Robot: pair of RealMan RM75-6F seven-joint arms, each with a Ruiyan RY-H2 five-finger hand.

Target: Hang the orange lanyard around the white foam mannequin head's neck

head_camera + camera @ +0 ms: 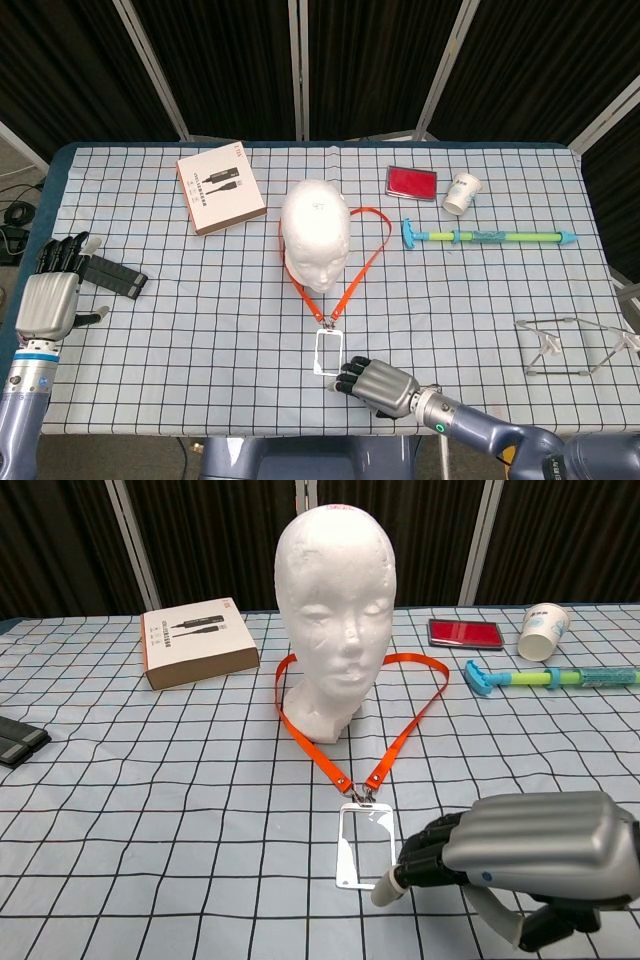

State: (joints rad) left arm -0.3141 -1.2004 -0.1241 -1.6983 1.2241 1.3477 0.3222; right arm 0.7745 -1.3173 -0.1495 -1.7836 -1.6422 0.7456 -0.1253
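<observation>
The white foam mannequin head (315, 235) (335, 610) stands upright mid-table. The orange lanyard (366, 260) (412, 720) lies on the cloth, looped behind the base of the neck, its two straps running forward in a narrow V to a clear badge holder (328, 352) (362, 844). My right hand (378, 383) (520, 858) is low at the near edge, fingers curled, a fingertip (385, 887) just off the badge holder's near right corner. My left hand (48, 298) hovers at the far left, fingers apart, holding nothing.
A boxed cable (220, 188) (197, 642) lies left of the head. A red case (411, 181), a paper cup (461, 192) and a green-blue rod (490, 237) are at the back right. A wire stand (560, 345) sits right, and a black object (112, 275) lies by my left hand.
</observation>
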